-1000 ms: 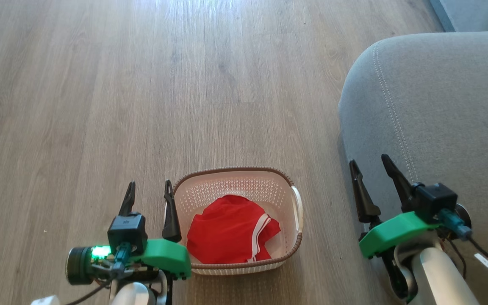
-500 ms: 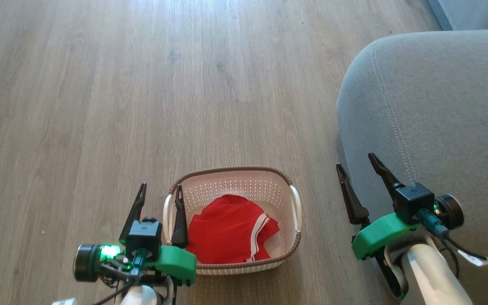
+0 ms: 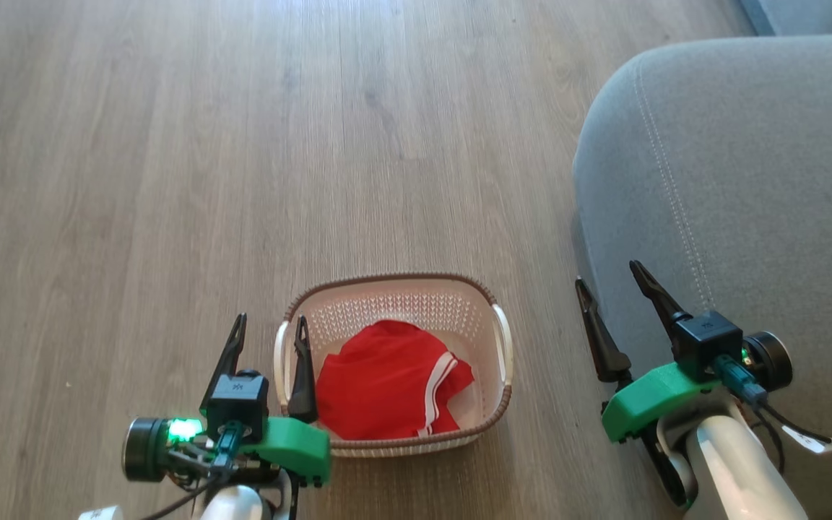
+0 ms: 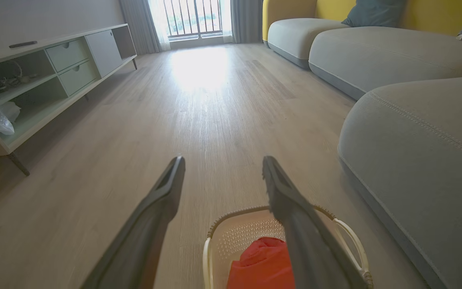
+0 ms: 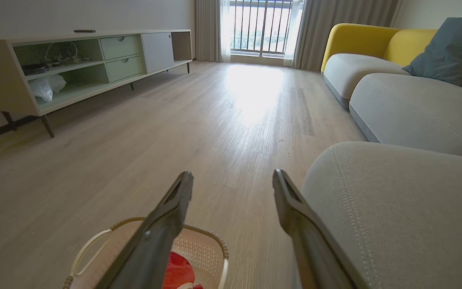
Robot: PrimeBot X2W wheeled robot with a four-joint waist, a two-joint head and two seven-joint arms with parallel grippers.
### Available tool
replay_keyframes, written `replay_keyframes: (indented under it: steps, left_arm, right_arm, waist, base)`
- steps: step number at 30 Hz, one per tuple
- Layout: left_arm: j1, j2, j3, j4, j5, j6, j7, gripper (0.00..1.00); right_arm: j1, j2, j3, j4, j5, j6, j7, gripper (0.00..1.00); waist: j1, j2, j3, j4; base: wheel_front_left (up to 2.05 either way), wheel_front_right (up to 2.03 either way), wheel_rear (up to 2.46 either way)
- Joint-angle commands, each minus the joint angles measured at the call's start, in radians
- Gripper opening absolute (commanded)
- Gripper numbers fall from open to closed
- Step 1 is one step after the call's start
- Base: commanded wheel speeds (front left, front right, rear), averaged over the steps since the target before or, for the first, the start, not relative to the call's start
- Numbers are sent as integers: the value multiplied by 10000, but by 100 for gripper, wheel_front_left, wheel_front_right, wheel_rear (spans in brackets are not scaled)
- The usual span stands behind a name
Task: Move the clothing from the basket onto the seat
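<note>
Waiting over a loaded basket

The grey seat [image 3: 748, 180] takes the right side, the drop spot for the job. The basket [image 3: 387, 278] sits on the floor just beside it, so the carry is short. The red clothing [image 3: 380, 383] lies bunched inside, none moved yet. The left gripper [image 3: 271, 319] hangs by the basket's left rim, the right gripper [image 3: 607, 274] at the seat's edge, both spread wide and empty.
</note>
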Motion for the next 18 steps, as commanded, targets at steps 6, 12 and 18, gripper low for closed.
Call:
replay_keyframes:
  steps: [6,12,18]
  left_arm:
    - [-928,-53,-205,168,-107,-39,-126,100]
    - [-2063,-54,-954,1257,34,-242,-126,100]
    - [-3532,-54,-1742,2793,136,-533,-126,100]
  right_arm:
    - [-694,-328,71,-594,128,0,-105,100]
    - [-876,-849,-25,-972,302,0,-105,100]
    - [-1096,-1161,-374,-1396,513,0,-105,100]
  waist:
    - [0,0,1254,-253]
    - [0,0,2859,-486]
    - [0,0,4482,-743]
  base:
    - [0,0,0]
    - [0,0,0]
    - [0,0,0]
